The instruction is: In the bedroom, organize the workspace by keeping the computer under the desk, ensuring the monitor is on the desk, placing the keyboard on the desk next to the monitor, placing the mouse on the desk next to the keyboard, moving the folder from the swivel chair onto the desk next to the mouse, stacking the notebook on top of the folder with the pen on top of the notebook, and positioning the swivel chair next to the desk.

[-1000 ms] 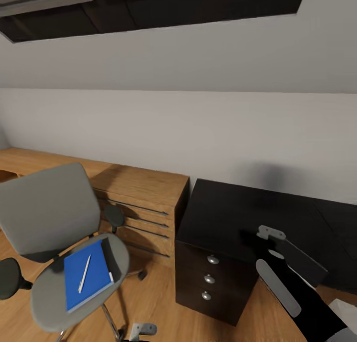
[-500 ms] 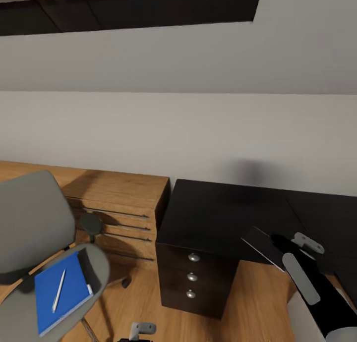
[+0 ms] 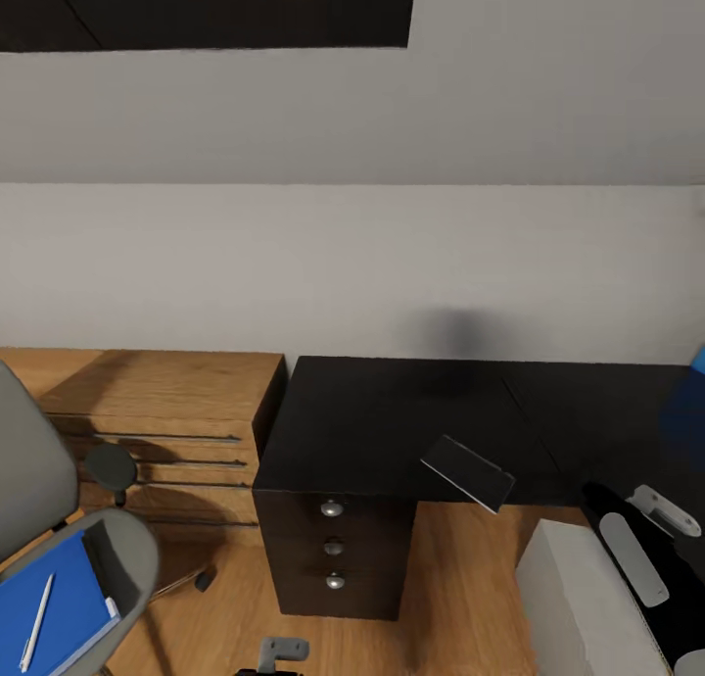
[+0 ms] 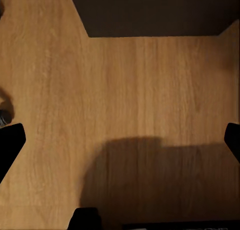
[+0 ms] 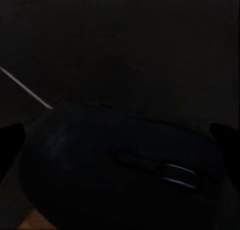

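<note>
The black mouse (image 5: 120, 160) sits between the fingertips of my right gripper (image 5: 120, 140), which is shut on it over a black surface. In the head view my right gripper (image 3: 654, 519) hangs at the front right of the glossy black desk (image 3: 392, 411). The white-grey computer (image 3: 583, 598) stands on the floor beside that arm. At the lower left is the grey swivel chair (image 3: 127, 558), with the blue folder (image 3: 59, 607) on its seat and the pen (image 3: 35, 622) on the folder. My left gripper (image 4: 120, 145) is open over bare wood floor.
A black drawer unit (image 3: 333, 549) with silver knobs stands under the desk's left end, beside a low wooden cabinet (image 3: 166, 431). A flat dark slab (image 3: 468, 472) juts over the desk's front edge. A blue patch (image 3: 697, 362) shows at the right edge.
The camera has swung right: chair and cabinet slid left in the picture, and the computer came into view at the lower right. My right arm stayed at the lower right.
</note>
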Available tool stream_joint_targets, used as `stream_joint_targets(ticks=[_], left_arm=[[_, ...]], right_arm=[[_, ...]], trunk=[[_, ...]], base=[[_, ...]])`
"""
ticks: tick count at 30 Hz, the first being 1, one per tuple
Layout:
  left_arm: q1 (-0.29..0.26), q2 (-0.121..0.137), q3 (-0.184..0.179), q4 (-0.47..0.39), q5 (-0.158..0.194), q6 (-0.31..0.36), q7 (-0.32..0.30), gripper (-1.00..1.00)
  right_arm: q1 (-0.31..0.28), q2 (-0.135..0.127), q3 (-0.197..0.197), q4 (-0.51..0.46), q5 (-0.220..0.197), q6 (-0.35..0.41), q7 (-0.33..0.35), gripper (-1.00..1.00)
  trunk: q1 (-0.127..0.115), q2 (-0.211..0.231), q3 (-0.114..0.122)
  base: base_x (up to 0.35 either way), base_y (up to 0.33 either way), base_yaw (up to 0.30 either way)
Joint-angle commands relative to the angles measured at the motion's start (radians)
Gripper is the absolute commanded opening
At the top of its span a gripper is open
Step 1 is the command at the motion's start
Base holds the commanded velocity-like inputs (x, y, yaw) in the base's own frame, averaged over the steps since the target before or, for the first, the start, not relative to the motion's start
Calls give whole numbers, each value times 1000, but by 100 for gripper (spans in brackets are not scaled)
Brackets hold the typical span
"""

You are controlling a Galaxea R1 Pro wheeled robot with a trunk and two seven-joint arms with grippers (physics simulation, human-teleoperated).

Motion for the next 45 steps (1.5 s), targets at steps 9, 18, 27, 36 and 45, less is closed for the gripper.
stream_joint_targets(ticks=[9,18,27,36,45], left_arm=[[-1,0,-9,-1,10,-5,5,100],[-1,0,-9,-1,10,-5,7,100],[0,0,-9,-1,10,-4,7,100],[-1,1,-9,-1,10,-4,7,100],[0,-3,-9,-2,11,-7,4,100]], right_arm=[[-1,-2,0,10,-3,-5,9,-100],[-1,0,1,10,-3,-5,10,-100],[-1,0,1,10,-3,-5,10,-100],[-1,1,5,9,-2,-5,10,-100],[-7,11,10,15,4,-11,16,-100]], trunk=[[0,-1,-1],[0,-1,-1],[0,-1,-1],[0,-1,-1],[0,-1,-1]], base=[[0,0,-296],[0,0,-296],[0,0,-296],[0,0,-294],[0,0,-60]])
